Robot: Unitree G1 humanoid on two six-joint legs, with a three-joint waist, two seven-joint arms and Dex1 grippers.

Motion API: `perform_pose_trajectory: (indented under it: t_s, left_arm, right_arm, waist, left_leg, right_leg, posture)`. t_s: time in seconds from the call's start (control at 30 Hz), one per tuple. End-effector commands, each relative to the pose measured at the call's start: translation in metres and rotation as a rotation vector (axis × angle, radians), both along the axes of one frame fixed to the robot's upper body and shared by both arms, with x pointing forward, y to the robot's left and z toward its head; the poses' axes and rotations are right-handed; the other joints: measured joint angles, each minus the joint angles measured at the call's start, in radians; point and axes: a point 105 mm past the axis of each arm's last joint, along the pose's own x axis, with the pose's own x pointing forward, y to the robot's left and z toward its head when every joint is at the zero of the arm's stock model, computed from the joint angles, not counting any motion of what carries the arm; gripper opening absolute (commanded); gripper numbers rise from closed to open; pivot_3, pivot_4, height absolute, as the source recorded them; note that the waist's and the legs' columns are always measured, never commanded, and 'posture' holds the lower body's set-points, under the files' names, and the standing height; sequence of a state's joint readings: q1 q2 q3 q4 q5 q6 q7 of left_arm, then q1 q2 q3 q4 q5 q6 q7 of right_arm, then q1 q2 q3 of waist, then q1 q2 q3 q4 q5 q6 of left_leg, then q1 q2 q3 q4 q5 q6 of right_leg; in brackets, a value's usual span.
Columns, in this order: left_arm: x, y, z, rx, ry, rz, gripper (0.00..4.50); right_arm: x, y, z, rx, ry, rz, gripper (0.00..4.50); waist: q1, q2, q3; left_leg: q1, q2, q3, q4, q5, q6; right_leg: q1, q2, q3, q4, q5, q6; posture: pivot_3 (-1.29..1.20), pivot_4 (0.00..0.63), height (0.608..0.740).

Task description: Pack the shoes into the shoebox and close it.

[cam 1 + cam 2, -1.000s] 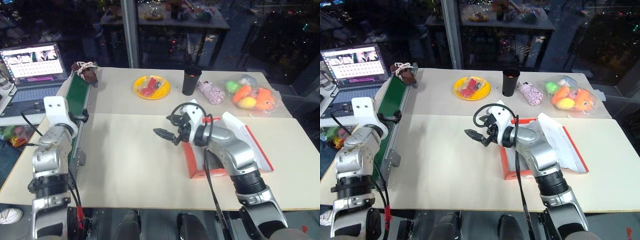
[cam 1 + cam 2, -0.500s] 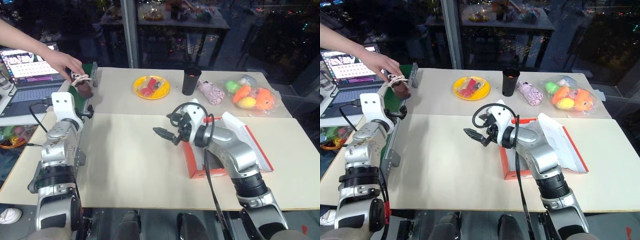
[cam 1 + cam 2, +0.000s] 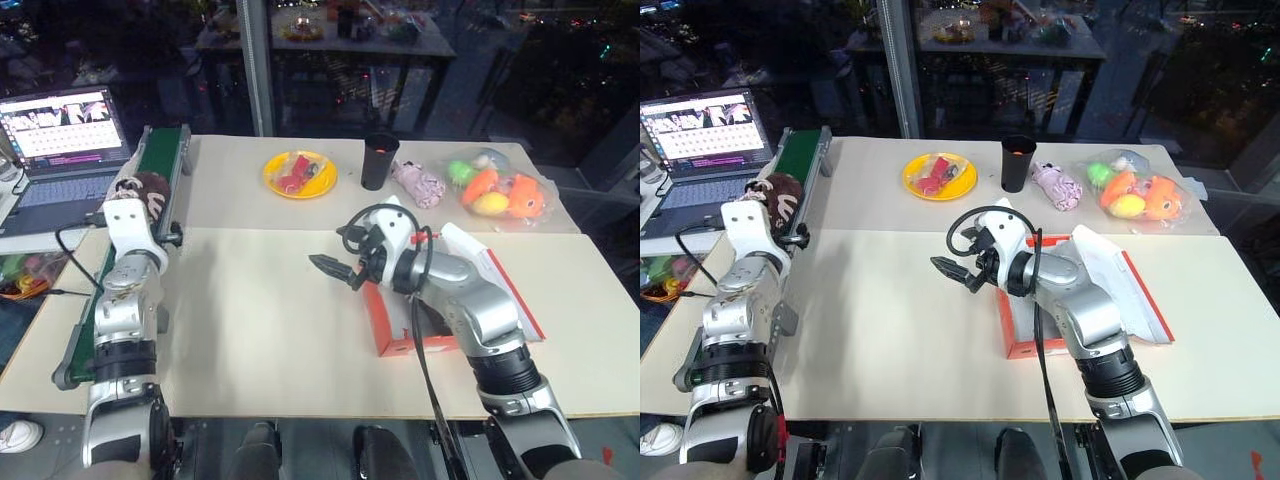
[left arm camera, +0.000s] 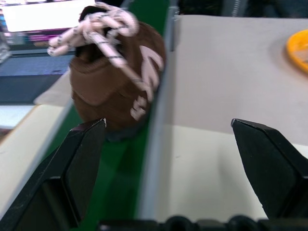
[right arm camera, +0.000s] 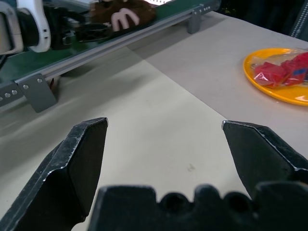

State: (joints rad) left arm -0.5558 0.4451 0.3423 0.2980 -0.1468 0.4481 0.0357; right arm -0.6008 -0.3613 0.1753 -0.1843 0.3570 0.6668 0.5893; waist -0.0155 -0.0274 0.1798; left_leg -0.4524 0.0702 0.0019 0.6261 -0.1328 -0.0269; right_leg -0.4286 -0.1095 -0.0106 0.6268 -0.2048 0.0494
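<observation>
A brown shoe (image 4: 115,82) with cream-white laces stands on the green conveyor belt (image 3: 160,160) that runs along the left edge of the table (image 3: 260,330). The left gripper (image 4: 168,139) is positioned just in front of the shoe with its two black fingers (image 4: 79,159) spread wide; one finger sits over the belt next to the shoe, the other over the table surface, and nothing is held between them. The red-orange shoebox (image 3: 385,320) lies open on the right half of the table, partly covered by the right arm, with its lid (image 3: 500,275) folded out to the right. The right gripper (image 3: 328,266) hangs above the table to the left of the box, pointing toward the belt, jaws fully apart and empty. At the far edge of the table are a yellow plate (image 3: 300,173) holding red items, a black cup (image 3: 378,161), a pink plush toy (image 3: 418,184) and a clear bag of toy fruit (image 3: 497,190). A laptop (image 3: 62,135) with a lit screen stands beyond the belt on the left.
</observation>
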Motion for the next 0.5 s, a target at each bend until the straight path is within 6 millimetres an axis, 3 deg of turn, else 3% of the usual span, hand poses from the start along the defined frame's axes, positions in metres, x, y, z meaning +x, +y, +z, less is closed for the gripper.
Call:
perform_pose_trajectory:
  t_s: [0.03,0.13,0.2,0.37,0.5]
  left_arm:
    - [-0.021,0.028,0.023,0.074,-0.053,0.118,4.48]
    - [-0.027,0.033,0.013,0.061,-0.025,0.119,4.48]
    - [-0.021,0.027,0.006,0.026,-0.02,0.047,4.48]
    - [-0.012,0.014,0.004,0.005,-0.018,-0.062,4.48]
    - [-0.014,0.018,-0.002,-0.012,0.003,-0.065,4.48]
  right_arm:
    - [-0.004,-0.003,0.012,0.011,-0.041,0.005,4.5]
    - [-0.004,-0.004,0.011,0.002,-0.042,0.002,4.5]
    - [-0.003,-0.003,0.013,-0.001,-0.046,0.005,4.5]
    - [-0.003,-0.001,0.017,0.002,-0.055,0.011,4.5]
    - [-0.002,-0.003,0.017,-0.008,-0.06,0.003,4.5]
  waist:
    - [0.0,0.0,0.0]
    - [0.004,0.0,0.0]
    - [0.009,0.0,0.0]
    - [0.013,-0.001,0.0]
    - [0.016,-0.001,0.0]
  left_leg:
    - [0.0,0.0,0.0,0.0,0.0,0.0]
    - [0.0,0.0,0.0,0.0,0.0,0.0]
    - [0.001,0.0,0.0,0.0,0.0,0.0]
    - [0.003,0.0,0.0,0.0,0.0,0.0]
    - [0.003,0.0,0.0,-0.001,0.0,0.0]
  right_leg:
    - [0.0,0.0,0.0,0.0,0.0,0.0]
    - [0.0,0.0,0.0,0.0,0.0,0.0]
    - [0.001,0.0,0.0,0.0,0.0,0.0]
    - [0.003,0.0,0.0,0.0,-0.001,0.0]
    - [0.002,0.0,0.0,0.0,0.0,0.0]
  posture:
    - [0.0,0.15,0.736]
    - [0.0,0.15,0.736]
    - [0.0,0.15,0.736]
    - [0.0,0.15,0.736]
    - [0.0,0.15,0.736]
